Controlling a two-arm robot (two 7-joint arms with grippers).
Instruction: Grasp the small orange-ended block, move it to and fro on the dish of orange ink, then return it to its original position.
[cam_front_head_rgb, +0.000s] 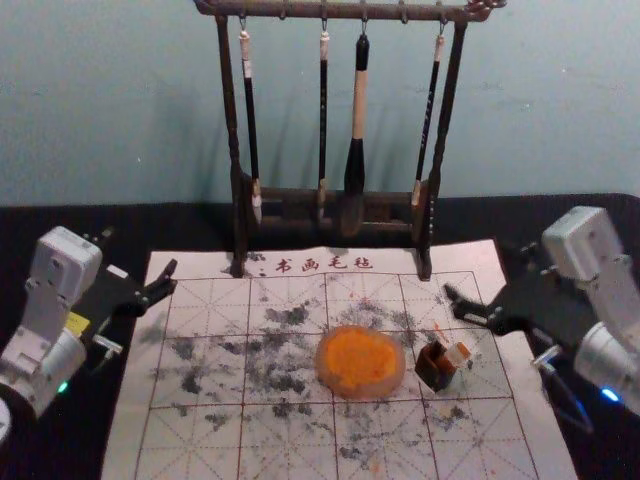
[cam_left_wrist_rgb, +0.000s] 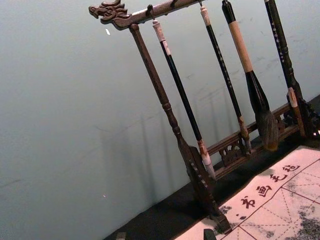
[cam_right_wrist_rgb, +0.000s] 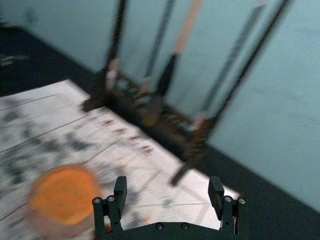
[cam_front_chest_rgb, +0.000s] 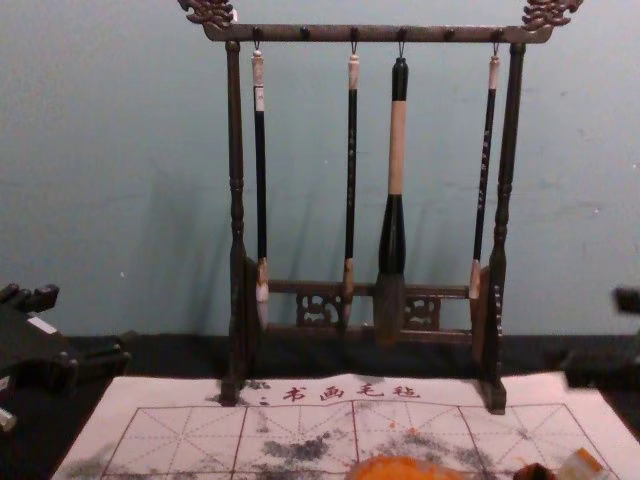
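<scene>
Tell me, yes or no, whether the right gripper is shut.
No, the right gripper has its two fingers standing wide apart in its own wrist view.

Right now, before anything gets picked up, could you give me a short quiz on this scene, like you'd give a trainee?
1. True or false: the right tool is shut.
2. How many brushes hang from the rack? A) two B) four C) six
3. Fill in the blank: the small block is on the robot's own ____ side of the dish of orange ink.

Key: 1. False; 2. B; 3. right
</scene>
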